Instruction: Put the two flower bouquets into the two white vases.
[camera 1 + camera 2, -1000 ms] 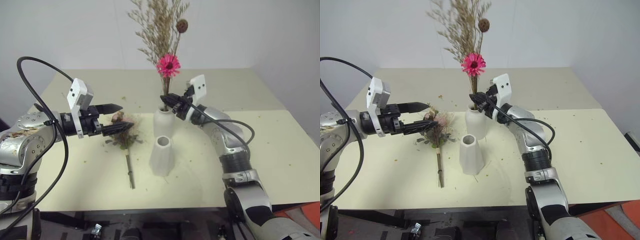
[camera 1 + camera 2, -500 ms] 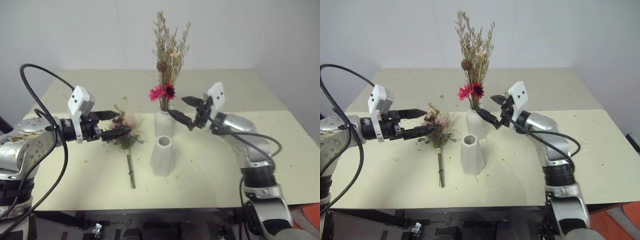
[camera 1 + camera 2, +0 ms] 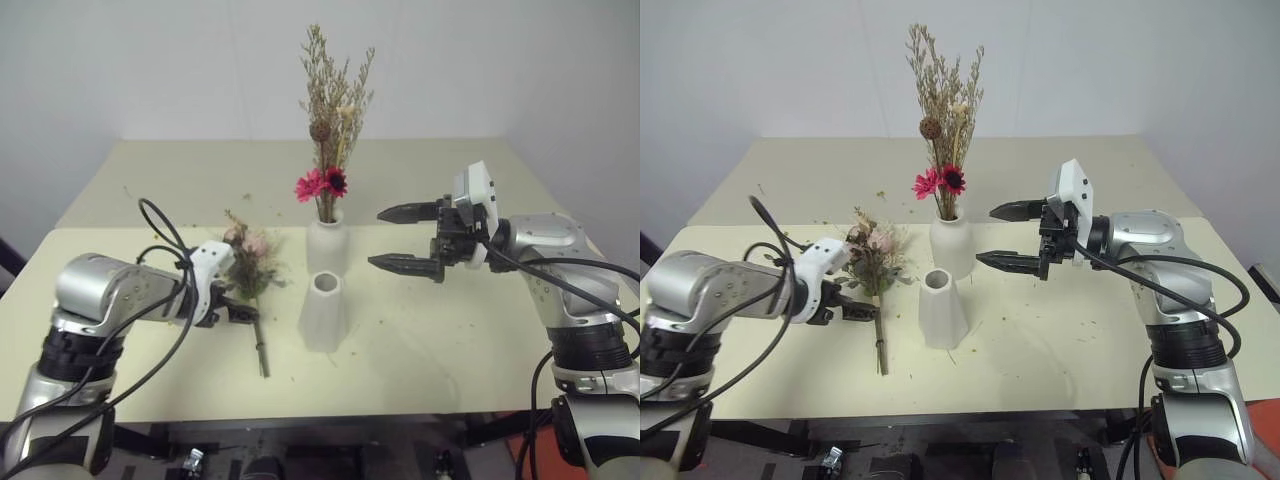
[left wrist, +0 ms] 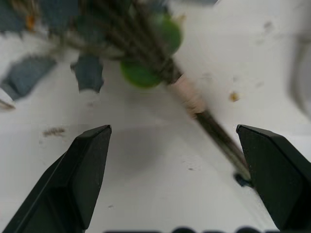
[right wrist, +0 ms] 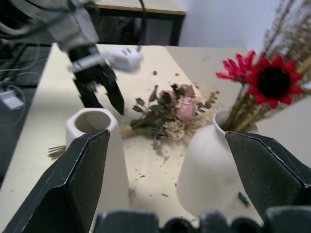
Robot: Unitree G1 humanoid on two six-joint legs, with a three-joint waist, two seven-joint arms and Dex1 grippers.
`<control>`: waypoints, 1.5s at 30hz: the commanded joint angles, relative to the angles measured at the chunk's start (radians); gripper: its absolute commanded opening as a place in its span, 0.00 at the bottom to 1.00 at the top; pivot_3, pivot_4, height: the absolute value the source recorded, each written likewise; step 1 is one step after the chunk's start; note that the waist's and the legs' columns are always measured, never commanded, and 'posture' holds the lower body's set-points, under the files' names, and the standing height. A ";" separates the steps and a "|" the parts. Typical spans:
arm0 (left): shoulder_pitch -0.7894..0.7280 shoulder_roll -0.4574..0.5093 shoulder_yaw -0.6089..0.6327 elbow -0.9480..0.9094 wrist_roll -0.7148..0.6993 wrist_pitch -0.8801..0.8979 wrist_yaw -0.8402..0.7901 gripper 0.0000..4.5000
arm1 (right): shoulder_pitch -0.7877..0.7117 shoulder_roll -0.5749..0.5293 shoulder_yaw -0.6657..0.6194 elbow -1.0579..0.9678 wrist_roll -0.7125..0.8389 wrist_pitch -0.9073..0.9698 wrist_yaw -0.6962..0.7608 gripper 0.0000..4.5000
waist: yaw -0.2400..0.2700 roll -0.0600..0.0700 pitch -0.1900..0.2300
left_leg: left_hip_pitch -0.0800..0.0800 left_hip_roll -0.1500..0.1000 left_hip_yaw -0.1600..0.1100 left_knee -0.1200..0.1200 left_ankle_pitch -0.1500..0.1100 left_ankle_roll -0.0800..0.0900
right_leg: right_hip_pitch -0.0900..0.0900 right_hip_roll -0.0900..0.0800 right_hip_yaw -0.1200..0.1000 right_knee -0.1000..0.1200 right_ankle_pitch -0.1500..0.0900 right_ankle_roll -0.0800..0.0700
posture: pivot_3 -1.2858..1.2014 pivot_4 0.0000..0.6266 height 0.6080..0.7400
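Mid-tabletop: tan dried-grass bouquet (image 3: 330,120) stands in rounded white vase (image 3: 327,246); tapered white vase (image 3: 323,312) empty. Left hand (image 4: 175,174) wide over pink rose bouquet (image 3: 250,262) stem; right hand (image 3: 408,238) wide, empty.

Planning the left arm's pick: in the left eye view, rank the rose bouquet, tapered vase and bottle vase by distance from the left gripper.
1. Rose bouquet, lying right at the left gripper.
2. Tapered vase, empty, to its right.
3. Bottle vase, behind the tapered one, holding the dried grasses.
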 commanded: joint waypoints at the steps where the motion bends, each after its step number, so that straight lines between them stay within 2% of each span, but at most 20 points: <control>1: -0.052 -0.021 -0.047 0.070 0.010 0.005 0.081 1.00 | -0.045 -0.011 -0.015 -0.007 0.046 -0.028 0.083 0.99 | 0.002 0.000 0.000 | 0.000 0.000 0.000 0.000 0.000 0.000 | 0.000 0.000 0.000 0.000 0.000 0.000 | 0.52 0.24 1.00; 4: -0.083 -0.063 -0.059 0.122 0.035 0.005 0.128 0.88 | -0.042 -0.021 -0.017 -0.006 0.056 -0.036 0.136 1.00 | 0.006 0.000 0.000 | 0.001 -0.001 0.000 0.000 0.000 0.000 | 0.001 -0.001 0.000 0.000 0.000 0.000 | 0.52 0.24 1.00; 9: -0.107 -0.101 -0.044 0.153 0.074 0.005 0.166 0.52 | -0.033 -0.025 -0.022 -0.011 0.056 -0.042 0.157 1.00 | 0.012 0.000 0.000 | 0.002 -0.001 0.000 0.000 0.000 -0.001 | 0.002 -0.001 0.000 0.001 0.000 0.000 | 0.52 0.24 1.00; 11: -0.108 -0.097 -0.037 0.154 0.088 0.005 0.174 0.37 | -0.029 -0.027 -0.023 -0.012 0.057 -0.043 0.159 1.00 | 0.016 0.000 0.000 | 0.002 -0.001 0.000 0.000 0.000 -0.001 | 0.002 -0.001 0.000 0.001 0.000 0.000 | 0.52 0.24 1.00; 17: -0.108 -0.065 0.032 0.127 0.163 0.005 0.191 0.03 | -0.024 -0.034 -0.023 -0.007 0.060 -0.042 0.174 1.00 | 0.017 0.000 0.000 | 0.001 -0.001 0.000 0.000 0.000 -0.001 | 0.001 -0.001 0.000 0.000 0.000 0.000 | 0.52 0.24 1.00; 22: -0.073 -0.020 0.112 0.006 0.206 -0.056 0.163 0.03 | -0.029 -0.033 -0.017 0.018 0.053 -0.050 0.188 1.00 | 0.015 0.000 0.000 | -0.001 -0.001 0.000 0.000 0.000 -0.001 | -0.001 -0.001 0.000 0.000 0.001 -0.002 | 0.52 0.24 1.00; 25: 0.008 -0.001 0.215 -0.120 0.226 -0.226 0.136 0.03 | -0.029 -0.033 -0.017 0.041 0.045 -0.059 0.192 1.00 | 0.016 0.000 0.000 | -0.001 -0.001 0.000 0.000 0.001 -0.001 | -0.001 -0.002 0.000 0.000 0.002 -0.003 | 0.52 0.24 1.00; 27: 0.100 -0.022 0.351 -0.234 0.198 -0.463 0.045 0.03 | -0.023 -0.038 -0.019 0.059 0.042 -0.067 0.197 1.00 | 0.017 0.000 0.000 | -0.001 -0.001 0.000 0.000 0.001 -0.002 | -0.001 -0.002 0.000 -0.001 0.004 -0.006 | 0.52 0.24 1.00; 29: 0.156 -0.039 0.435 -0.304 0.162 -0.603 -0.031 0.03 | -0.016 -0.043 -0.022 0.072 0.042 -0.074 0.204 1.00 | 0.021 -0.001 0.000 | -0.002 -0.001 0.000 0.000 0.001 -0.002 | -0.001 -0.002 0.000 -0.002 0.005 -0.007 | 0.52 0.24 1.00; 32: 0.180 -0.051 0.492 -0.363 0.069 -0.676 -0.144 0.03 | 0.001 -0.058 -0.044 0.094 0.068 -0.082 0.248 1.00 | 0.028 -0.001 0.000 | -0.002 -0.001 0.000 0.000 0.001 -0.003 | -0.001 -0.002 -0.001 -0.002 0.005 -0.007 | 0.52 0.24 1.00; 40: 0.126 -0.104 0.500 -0.415 -0.191 -0.698 -0.277 0.03 | 0.057 -0.117 -0.104 0.073 0.121 -0.087 0.311 1.00 | 0.026 -0.001 0.000 | -0.002 -0.001 0.000 0.001 0.001 -0.003 | 0.002 -0.002 -0.001 -0.005 0.003 -0.001 | 0.52 0.24 1.00; 45: 0.087 -0.126 0.409 -0.387 -0.214 -0.728 -0.320 0.03 | 0.080 -0.139 -0.123 0.056 0.141 -0.087 0.313 1.00 | 0.018 -0.001 0.000 | -0.001 -0.001 0.000 0.001 0.001 -0.003 | 0.002 -0.002 -0.001 -0.004 0.003 -0.001 | 0.52 0.24 1.00</control>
